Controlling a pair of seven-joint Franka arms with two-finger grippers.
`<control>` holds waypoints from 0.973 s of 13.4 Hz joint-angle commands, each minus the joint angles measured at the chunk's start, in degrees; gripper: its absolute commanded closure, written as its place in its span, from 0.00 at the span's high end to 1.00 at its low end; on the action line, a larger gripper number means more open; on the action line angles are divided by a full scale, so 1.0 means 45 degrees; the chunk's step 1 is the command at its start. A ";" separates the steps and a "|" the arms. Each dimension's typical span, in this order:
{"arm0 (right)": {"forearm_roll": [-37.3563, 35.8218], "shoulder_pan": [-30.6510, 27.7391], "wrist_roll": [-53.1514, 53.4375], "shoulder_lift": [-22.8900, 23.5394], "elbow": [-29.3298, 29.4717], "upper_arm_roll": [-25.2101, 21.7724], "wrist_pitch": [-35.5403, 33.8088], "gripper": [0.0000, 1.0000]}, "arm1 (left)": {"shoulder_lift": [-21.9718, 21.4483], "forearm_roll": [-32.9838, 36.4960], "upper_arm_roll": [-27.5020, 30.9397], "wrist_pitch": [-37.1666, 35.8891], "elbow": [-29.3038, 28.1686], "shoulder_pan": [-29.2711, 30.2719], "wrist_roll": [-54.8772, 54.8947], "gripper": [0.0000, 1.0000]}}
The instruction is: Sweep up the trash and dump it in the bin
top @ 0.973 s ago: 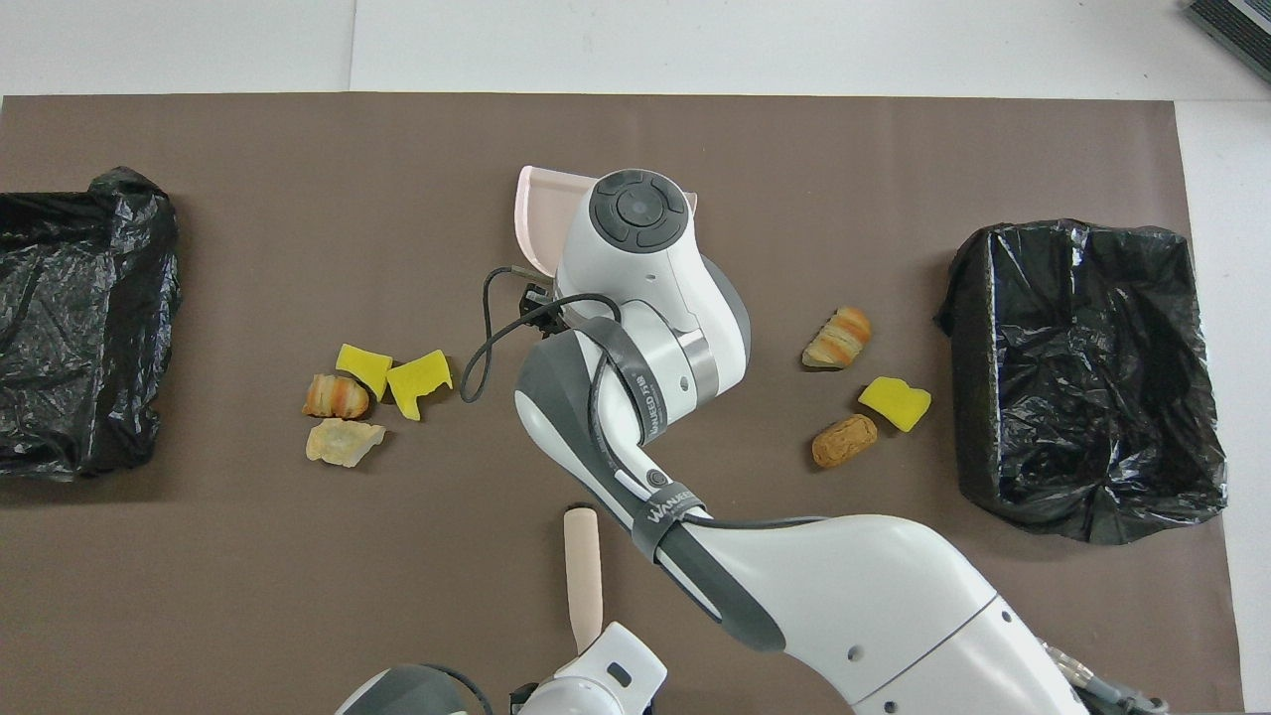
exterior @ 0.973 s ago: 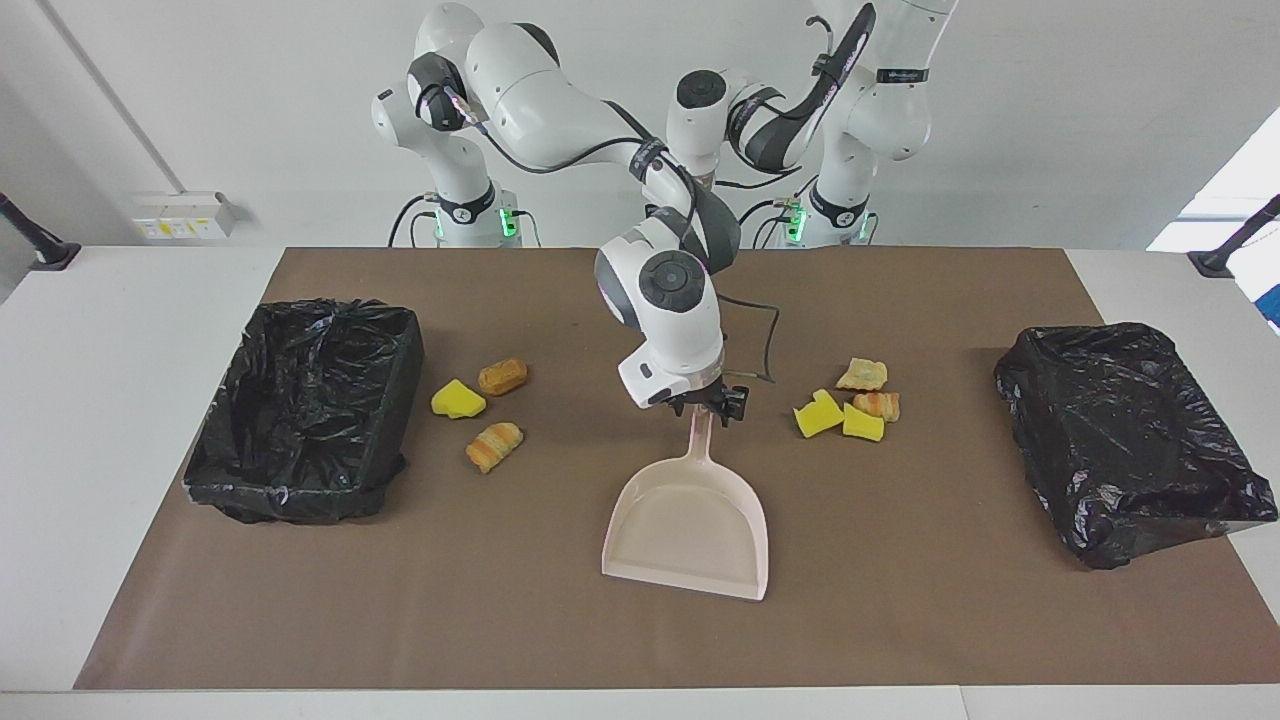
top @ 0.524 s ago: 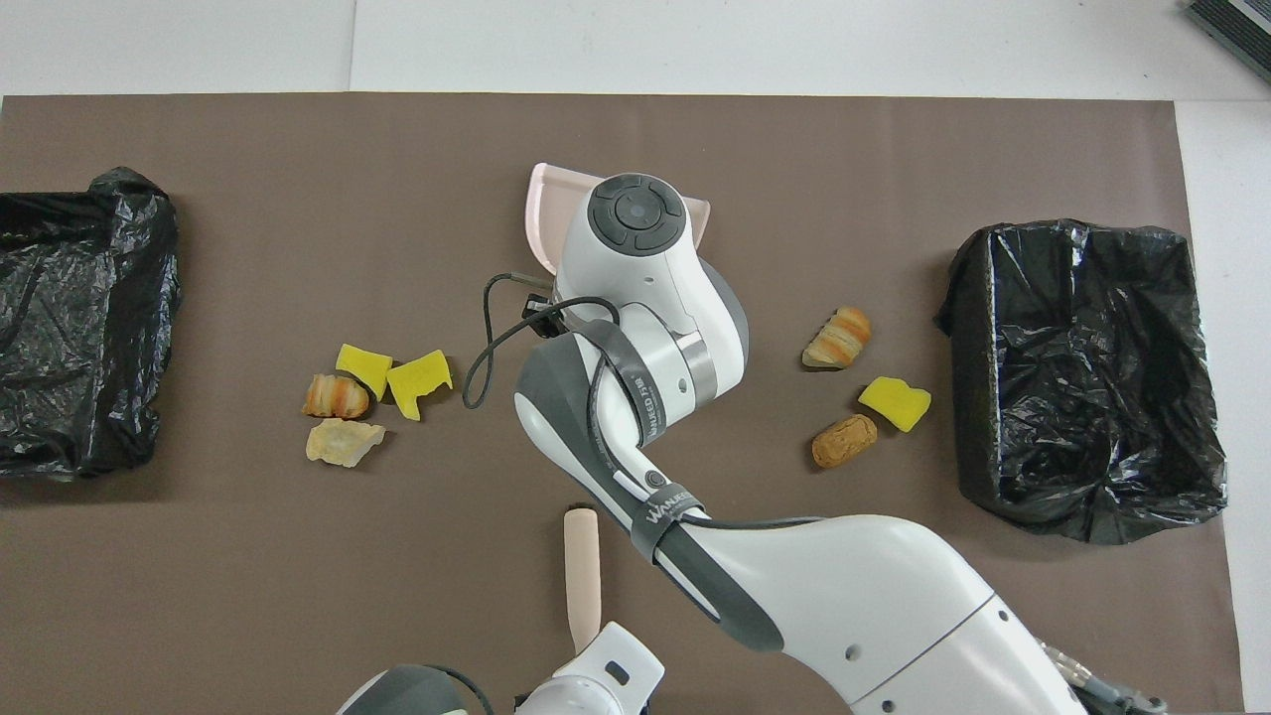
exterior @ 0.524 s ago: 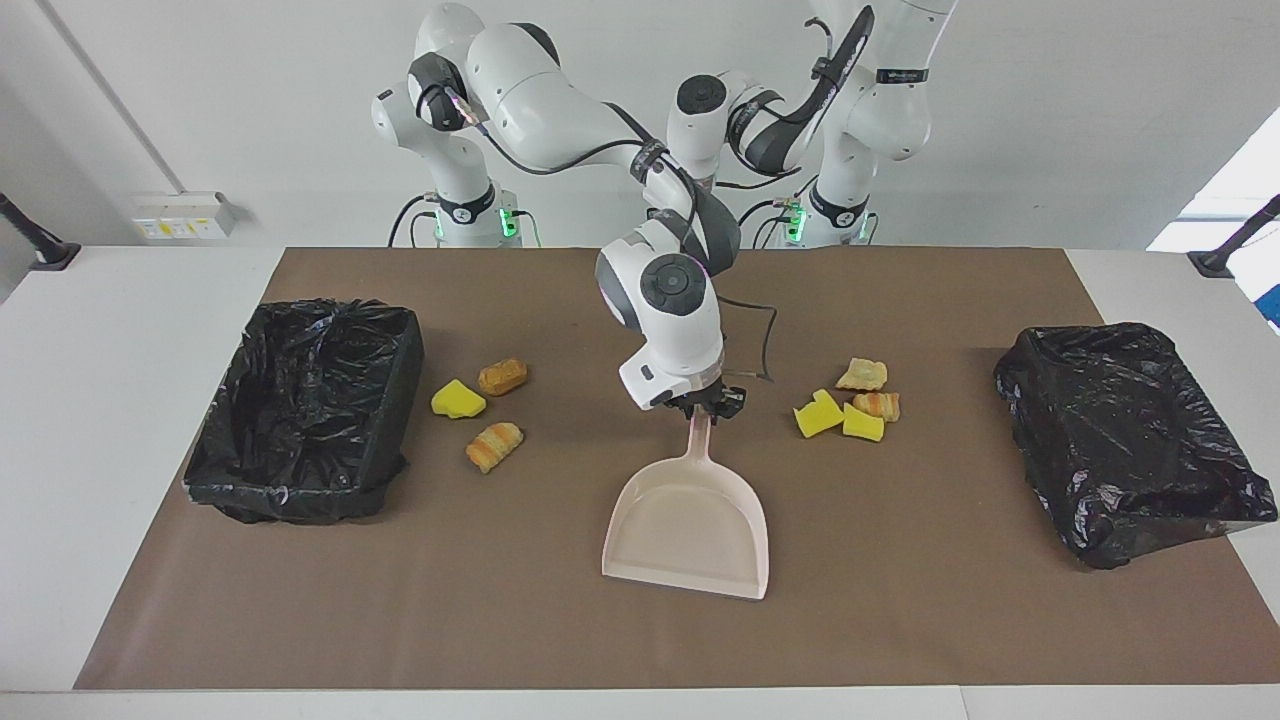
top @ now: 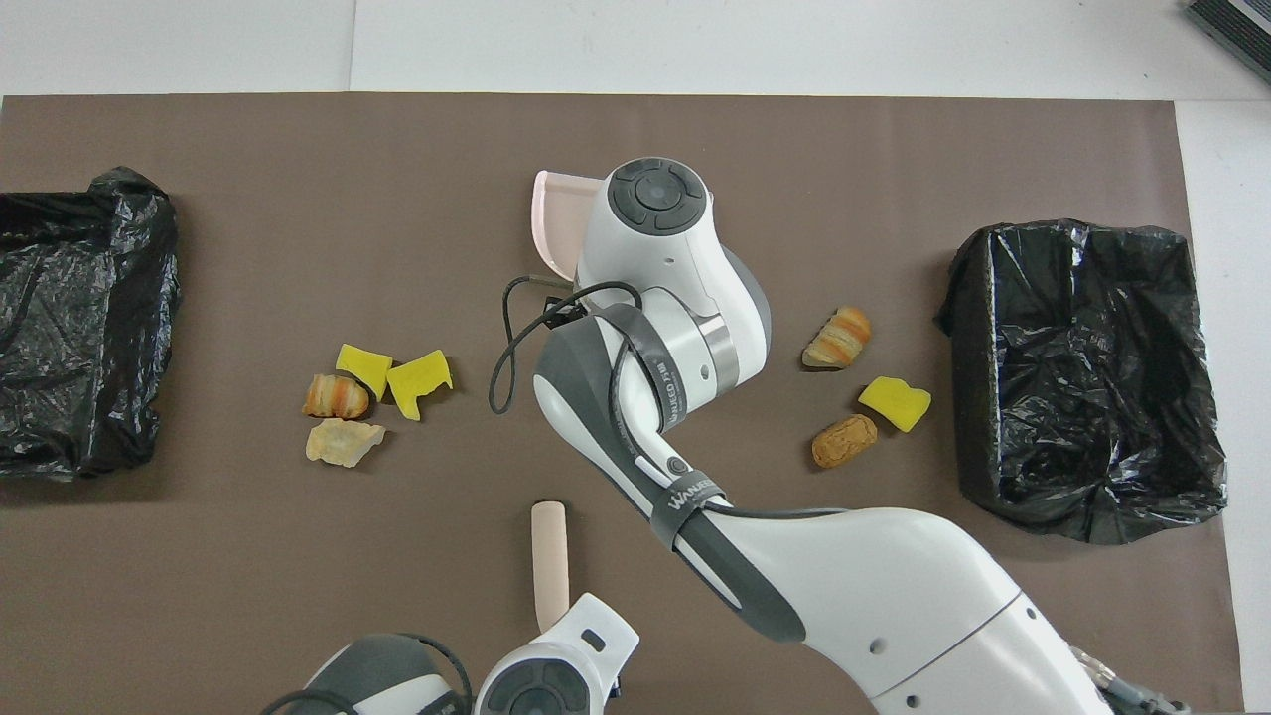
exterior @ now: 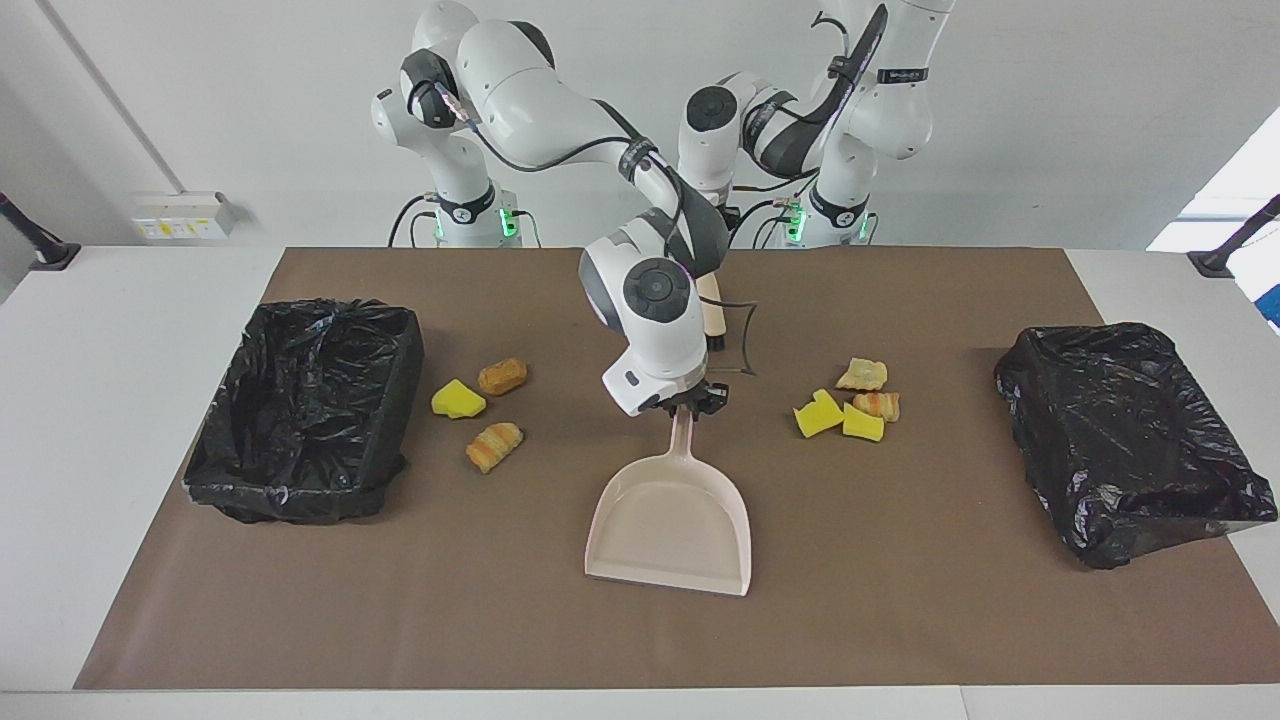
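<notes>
You have two black plastic-lined bins, one (exterior: 305, 410) at the right arm's end of the brown mat (exterior: 900, 620), one (exterior: 1125, 440) at the left arm's end. Between them lies the beige plastic dustpan (exterior: 670, 520). Three trash pieces (exterior: 480, 405) lie near the first bin, four more pieces (exterior: 850, 400) toward the second. The beige brush head (top: 549, 561) lies nearer the robots.

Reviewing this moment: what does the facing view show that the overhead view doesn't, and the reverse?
Facing view only: the whole dustpan, with the right end effector shut on its handle.
Overhead view only: most of the brush head, sticking out from the left end effector; here the right arm covers most of the dustpan.
Both: seven trash pieces in two clusters, three beside the bin at the right arm's end, four nearer the bin at the left arm's end, none swept yet.
</notes>
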 commanded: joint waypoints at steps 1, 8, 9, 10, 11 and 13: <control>0.0116 -0.0548 -0.2077 -0.1675 -0.0646 0.0062 -0.1024 0.00 | 0.0057 0.1772 -0.0008 -0.1248 0.1107 0.1631 0.0808 0.00; -0.1499 -0.1370 -0.9360 -0.4882 -0.3791 0.0041 -0.1751 0.00 | 0.1130 0.2385 -0.0008 -0.0024 0.2379 0.7293 0.6235 0.00; -0.1620 -0.1369 -1.0568 -0.4980 -0.4005 0.0041 -0.1712 0.00 | 0.1287 0.2385 -0.0008 0.0427 0.2399 0.8074 0.6530 0.00; -0.1622 -0.1447 -1.2030 -0.5097 -0.4356 0.0041 -0.1557 0.00 | 0.1327 0.2385 -0.0008 0.0528 0.2457 0.8701 0.7017 0.00; -0.1641 -0.1506 -1.3456 -0.5195 -0.4688 0.0041 -0.1362 0.00 | 0.1424 0.2385 -0.0008 0.0471 0.2438 0.9558 0.8162 0.00; -0.1719 -0.1390 -1.5649 -0.5273 -0.5003 0.0022 -0.1437 0.00 | 0.1406 0.2385 -0.0008 0.0237 0.2185 1.0443 0.9576 0.00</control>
